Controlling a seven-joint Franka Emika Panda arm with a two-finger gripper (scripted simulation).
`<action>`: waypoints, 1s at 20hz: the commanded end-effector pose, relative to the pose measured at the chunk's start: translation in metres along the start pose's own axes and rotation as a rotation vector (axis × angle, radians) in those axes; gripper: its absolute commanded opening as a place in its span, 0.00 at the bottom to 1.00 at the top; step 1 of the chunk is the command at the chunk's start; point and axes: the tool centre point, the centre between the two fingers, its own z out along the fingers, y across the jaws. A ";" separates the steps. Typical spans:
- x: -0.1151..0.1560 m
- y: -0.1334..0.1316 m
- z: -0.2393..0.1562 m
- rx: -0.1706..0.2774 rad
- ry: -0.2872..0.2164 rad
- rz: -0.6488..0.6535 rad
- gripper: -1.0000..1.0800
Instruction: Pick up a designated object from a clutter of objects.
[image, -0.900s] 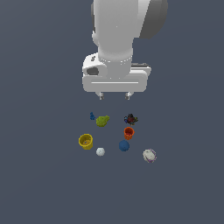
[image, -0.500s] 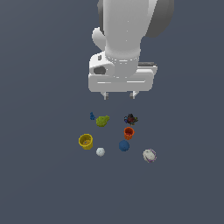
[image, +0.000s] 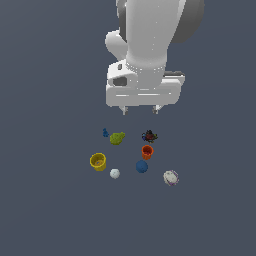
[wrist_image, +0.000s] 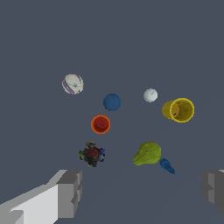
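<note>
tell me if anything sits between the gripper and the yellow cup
The green pear shape does. The open gripper hangs above the clutter; the yellow cup stands apart from the white ball and green pear shape.

Below the white-and-grey gripper (image: 140, 110), everything sits on a flat slate-grey floor (image: 45, 210). A tapered yellow cup (image: 98, 161) with a darker yellow interior. A smaller orange cup (image: 147, 152). A plain blue ball (image: 142, 166). A plain white ball (image: 115, 173). A whitish ball streaked purple (image: 171, 177). A yellow-green lumpy pear shape (image: 117, 138). A tiny blue figure (image: 105, 132). A dark spiky object with a red centre (image: 149, 135).
</note>
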 end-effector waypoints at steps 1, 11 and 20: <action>0.003 0.005 0.006 0.001 0.000 -0.004 0.96; 0.032 0.052 0.066 0.012 0.011 -0.052 0.96; 0.052 0.127 0.157 0.008 0.026 -0.117 0.96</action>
